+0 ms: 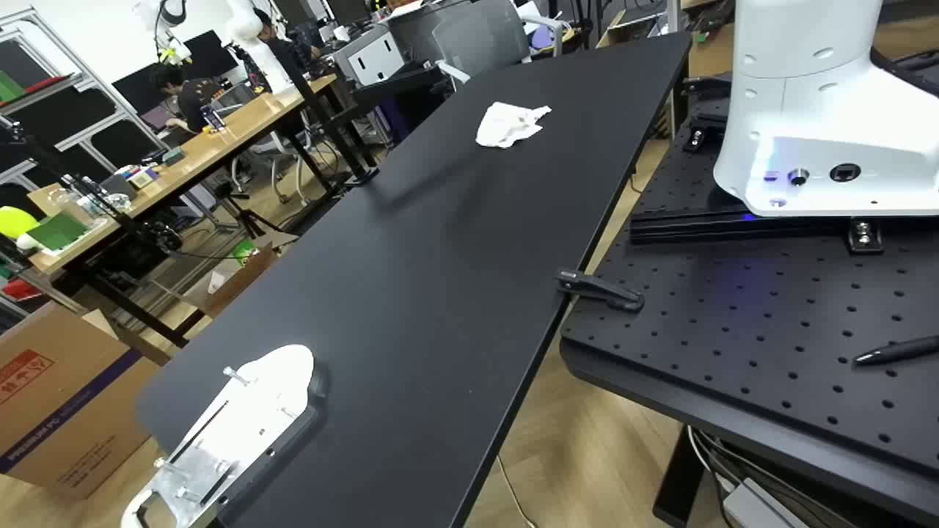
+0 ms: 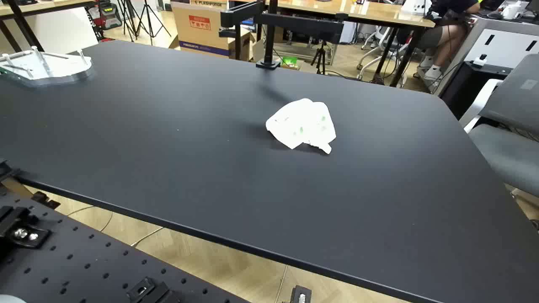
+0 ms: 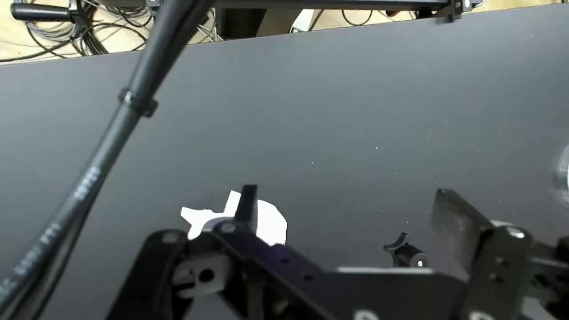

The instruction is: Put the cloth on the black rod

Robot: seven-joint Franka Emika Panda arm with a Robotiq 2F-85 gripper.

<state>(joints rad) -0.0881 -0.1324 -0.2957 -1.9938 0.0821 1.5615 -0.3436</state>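
The white cloth lies crumpled on the black table; in an exterior view small grey marks show on the cloth. A black rod stands upright at the table's edge behind the cloth, with black side arms; it also shows in an exterior view. In the wrist view my gripper is open and empty above the table. Its left finger partly covers the cloth. A black piece with a round end shows between the fingers; I cannot tell if it is the rod. The gripper is outside both exterior views.
A white metal plate with pegs lies at one table end, also in an exterior view. A black clip sits at the gap beside the robot base. A thick cable crosses the wrist view. A grey chair stands beside the table.
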